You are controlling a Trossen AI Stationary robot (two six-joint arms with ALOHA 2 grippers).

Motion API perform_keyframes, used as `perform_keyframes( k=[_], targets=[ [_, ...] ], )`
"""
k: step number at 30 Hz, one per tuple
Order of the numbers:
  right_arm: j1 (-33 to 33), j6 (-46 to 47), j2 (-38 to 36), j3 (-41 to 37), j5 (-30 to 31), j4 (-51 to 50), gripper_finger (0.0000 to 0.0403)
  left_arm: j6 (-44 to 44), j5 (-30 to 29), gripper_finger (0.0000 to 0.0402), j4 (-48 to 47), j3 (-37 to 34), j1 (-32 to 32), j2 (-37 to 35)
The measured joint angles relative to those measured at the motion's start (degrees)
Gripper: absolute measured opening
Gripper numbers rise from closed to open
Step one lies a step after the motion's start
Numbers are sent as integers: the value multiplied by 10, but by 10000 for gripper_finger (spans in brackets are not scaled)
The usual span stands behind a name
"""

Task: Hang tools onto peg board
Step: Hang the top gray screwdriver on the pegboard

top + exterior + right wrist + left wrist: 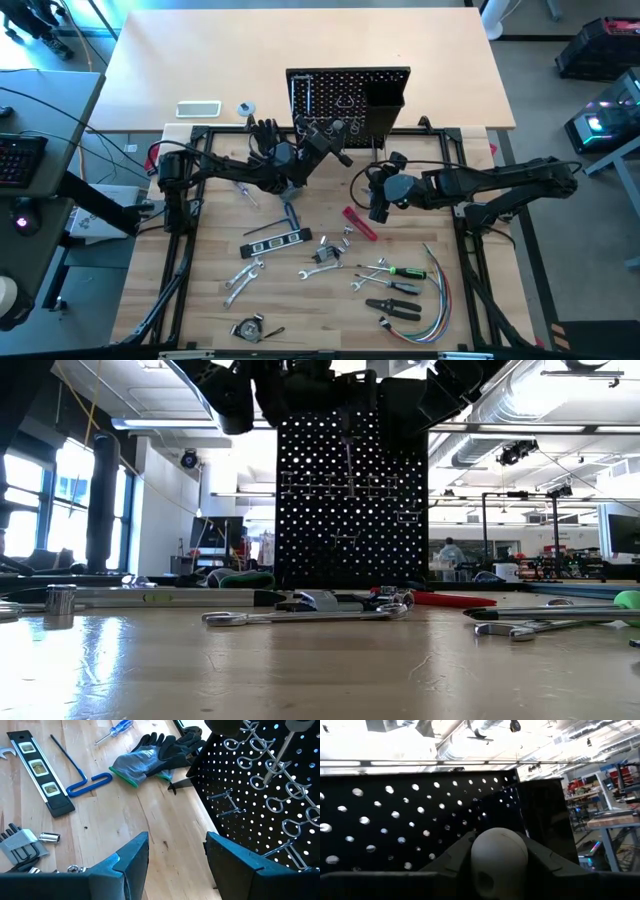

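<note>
High view: the peg board point(340, 98) stands upright at the far side of the worktop point(210, 300). The left gripper point(335, 130) is up against its face; the right gripper point(378, 205) hovers nearby. A level point(276, 240), wrenches point(243, 275) and pliers point(392, 308) lie scattered on the near side.

Low view: the board fills the middle, with tools lying before it.

Left wrist view: the fingers grasp a pale rounded handle point(498, 860) close to the board.

Right wrist view: the fingers point(131, 860) are spread, grasping nothing, above a glove point(150, 755) and a hex key point(80, 775).

The low view's top edge crops both arms.
</note>
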Motion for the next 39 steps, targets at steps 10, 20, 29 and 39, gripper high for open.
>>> perform_keyframes(
  k=[10,20,29,39],
  targets=[
    [0,0,0,0,0,0,188,-21,-5,114,-3,0,1,0],
    [0,0,0,0,0,0,188,-6,-12,115,-22,18,-5,1],
    [0,2,0,0,0,-9,188,17,-38,115,-89,55,-16,3],
    [2,4,0,0,0,-12,188,5,-40,115,-94,56,-11,3]
  ],
)
